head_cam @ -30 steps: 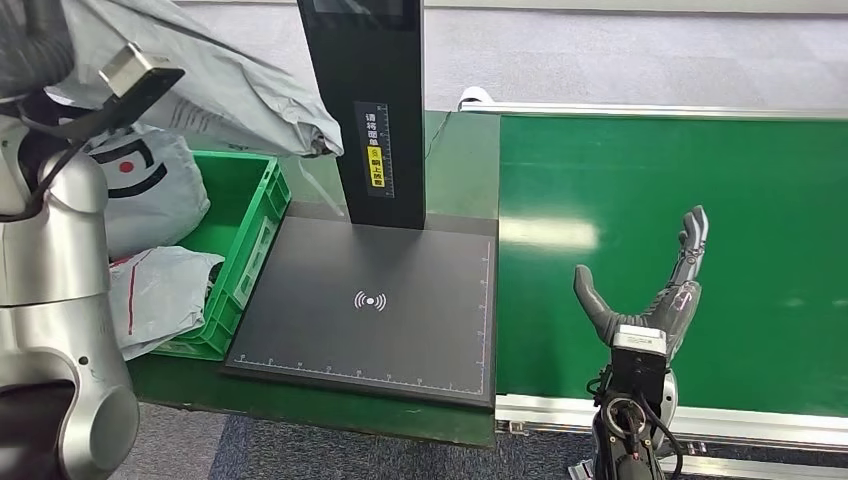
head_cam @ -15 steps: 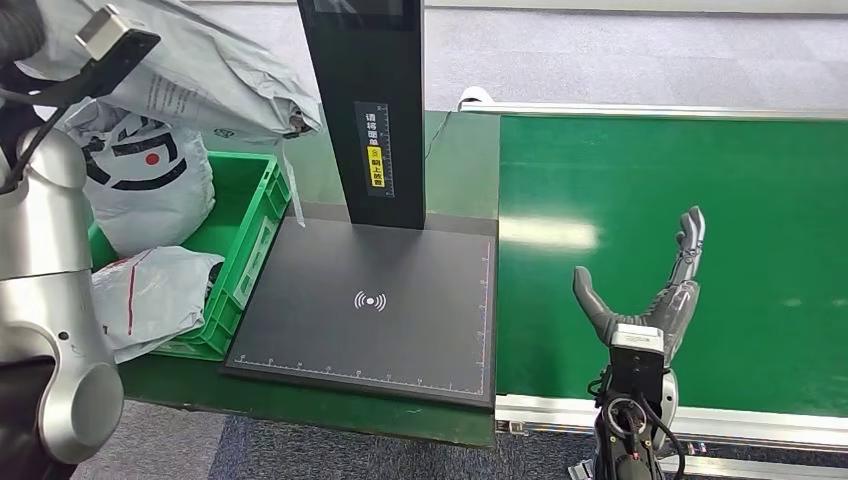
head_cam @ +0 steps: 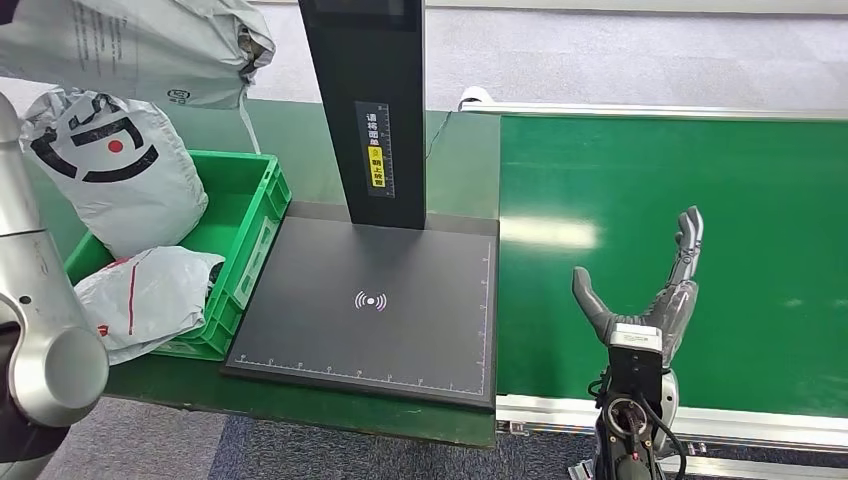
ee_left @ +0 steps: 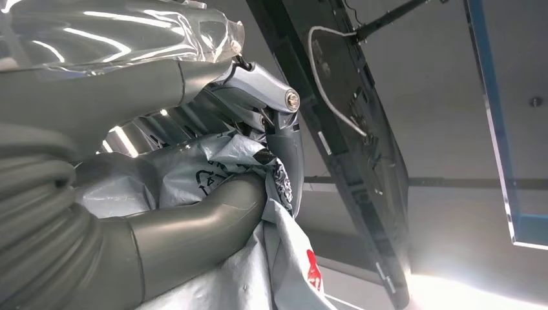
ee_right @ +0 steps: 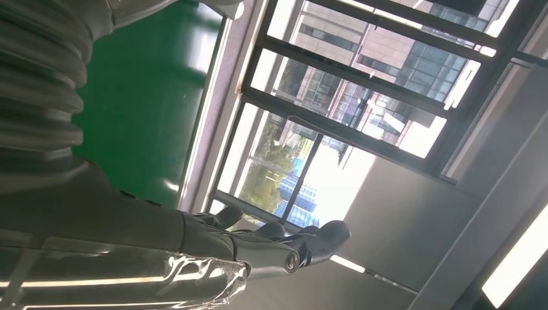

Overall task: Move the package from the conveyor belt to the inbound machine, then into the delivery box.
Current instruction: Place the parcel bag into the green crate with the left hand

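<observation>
A grey plastic mailer package (head_cam: pixel 140 45) hangs high at the upper left, above the green delivery box (head_cam: pixel 245 215). In the left wrist view my left hand (ee_left: pixel 213 187) grips the crumpled package (ee_left: pixel 258 271), thumb and fingers closed around its folds. The black inbound machine has a flat scan plate (head_cam: pixel 370 305) and a tall post (head_cam: pixel 375 110). My right hand (head_cam: pixel 650 290) stands open and upright over the near edge of the green conveyor belt (head_cam: pixel 680 210), holding nothing.
The delivery box holds two other bagged parcels, a white one with black marks (head_cam: pixel 115 175) and a grey one with a red line (head_cam: pixel 150 295). My silver left arm (head_cam: pixel 40 320) rises along the left edge.
My left arm has carried the package up and to the left, away from the post and over the box. The right hand has stayed still.
</observation>
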